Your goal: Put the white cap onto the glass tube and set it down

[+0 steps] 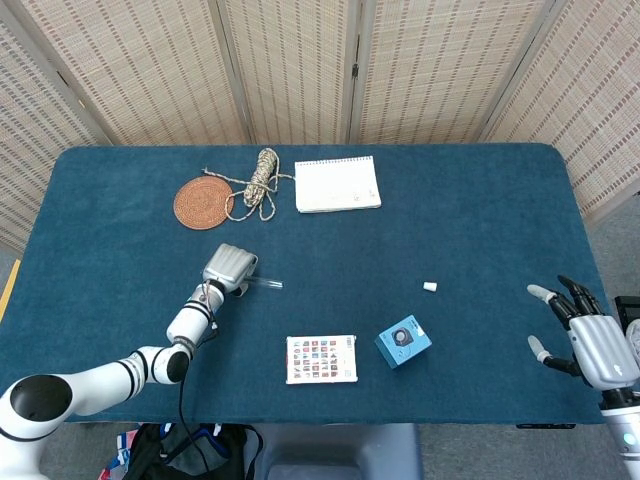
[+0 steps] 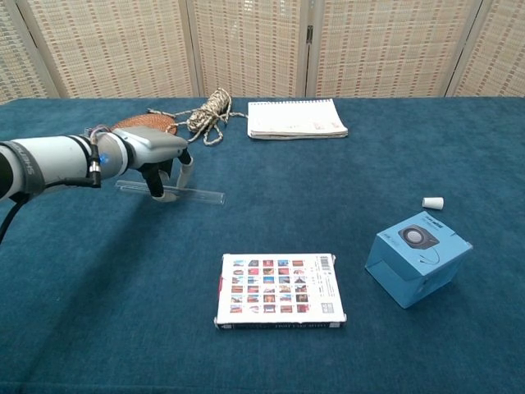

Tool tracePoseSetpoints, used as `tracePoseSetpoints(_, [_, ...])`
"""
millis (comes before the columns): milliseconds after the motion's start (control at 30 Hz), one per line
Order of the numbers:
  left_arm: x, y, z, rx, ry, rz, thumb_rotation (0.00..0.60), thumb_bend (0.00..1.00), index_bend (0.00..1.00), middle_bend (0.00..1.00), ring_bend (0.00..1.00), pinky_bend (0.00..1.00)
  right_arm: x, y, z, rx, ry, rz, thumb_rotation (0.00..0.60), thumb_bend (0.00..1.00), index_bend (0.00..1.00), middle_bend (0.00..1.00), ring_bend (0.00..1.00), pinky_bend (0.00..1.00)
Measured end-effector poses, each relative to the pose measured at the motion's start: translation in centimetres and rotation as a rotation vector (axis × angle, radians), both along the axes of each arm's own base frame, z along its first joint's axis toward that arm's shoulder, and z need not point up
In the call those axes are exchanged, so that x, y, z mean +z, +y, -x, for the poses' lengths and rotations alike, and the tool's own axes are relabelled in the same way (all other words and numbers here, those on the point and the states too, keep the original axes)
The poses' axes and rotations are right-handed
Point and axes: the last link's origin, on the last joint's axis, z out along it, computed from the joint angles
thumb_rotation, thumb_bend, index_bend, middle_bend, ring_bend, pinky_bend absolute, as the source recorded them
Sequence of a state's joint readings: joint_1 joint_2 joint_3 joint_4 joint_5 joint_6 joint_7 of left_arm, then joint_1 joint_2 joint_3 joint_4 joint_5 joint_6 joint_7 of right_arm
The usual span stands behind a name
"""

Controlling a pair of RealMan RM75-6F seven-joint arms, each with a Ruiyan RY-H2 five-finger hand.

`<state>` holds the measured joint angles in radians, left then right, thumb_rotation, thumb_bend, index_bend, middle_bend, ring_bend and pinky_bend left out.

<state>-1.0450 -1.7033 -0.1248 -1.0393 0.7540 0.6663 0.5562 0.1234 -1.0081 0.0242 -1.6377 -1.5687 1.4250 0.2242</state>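
At the far left we have our left hand [image 2: 157, 156] down over the glass tube [image 2: 197, 195], which lies flat on the table [image 1: 480, 200], its clear length running out to the right from under our fingers [image 2: 156, 185]. In the chest view the fingers curl down on both sides of the tube near its middle, so we judge that we are grasping it, though whether it has left the cloth we cannot tell. Behind our hand sit the woven coaster [image 1: 203, 203] and the coil of rope [image 1: 262, 180], and further right the spiral notebook [image 1: 337, 185], all well apart from the tube.

Toward the near edge, around the middle, lies the picture card box [image 2: 279, 290]; right of it stands the blue box [image 2: 417, 256]. Just beyond the blue box lies the white cap [image 2: 432, 203], small and on its side, untouched and well apart from the tube.

At the far right, our right hand [image 1: 585, 335] hangs off the table's corner, fingers spread and holding nothing.

So we are at the first step: securing the tube. Next we would need to lift it level and bring it toward the middle, while our right hand reaches in for the cap. That cap is tiny, so we expect a fine pinch is called for, then a careful lining-up with the tube's open end.
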Motion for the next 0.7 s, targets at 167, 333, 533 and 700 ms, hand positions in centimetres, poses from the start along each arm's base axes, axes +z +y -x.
tracePoseSetpoints(167, [0.0, -0.1, 0.0, -0.003, -0.011, -0.008, 0.6, 0.36, 0.54, 0.98, 0.93, 1.0, 0.2, 0.1, 0.0, 0.0, 0.0, 0.006, 0.6, 0.33, 0.16, 0.25, 0.04, 0.07])
tracePoseSetpoints(333, [0.2, -0.3, 0.1, 0.005, -0.059, -0.011, 0.6, 0.37, 0.56, 1.0, 0.95, 1.0, 0.5, 0.2, 0.1, -0.006, 0.001, 0.01, 0.6, 0.33, 0.16, 0.26, 0.04, 0.07])
tracePoseSetpoints(533, [1.5, -0.8, 0.2, 0.005, -0.142, -0.022, 0.6, 0.37, 0.56, 1.0, 0.95, 1.0, 1.1, 0.2, -0.1, 0.001, 0.02, 0.025, 0.6, 0.36, 0.16, 0.28, 0.1, 0.16])
tracePoseSetpoints(700, [3.2, -1.5, 0.1, -0.003, -0.201, -0.023, 0.6, 0.37, 0.56, 1.0, 0.95, 1.0, 1.6, -0.2, -0.5, 0.013, 0.062, 0.041, 0.6, 0.45, 0.16, 0.36, 0.25, 0.32])
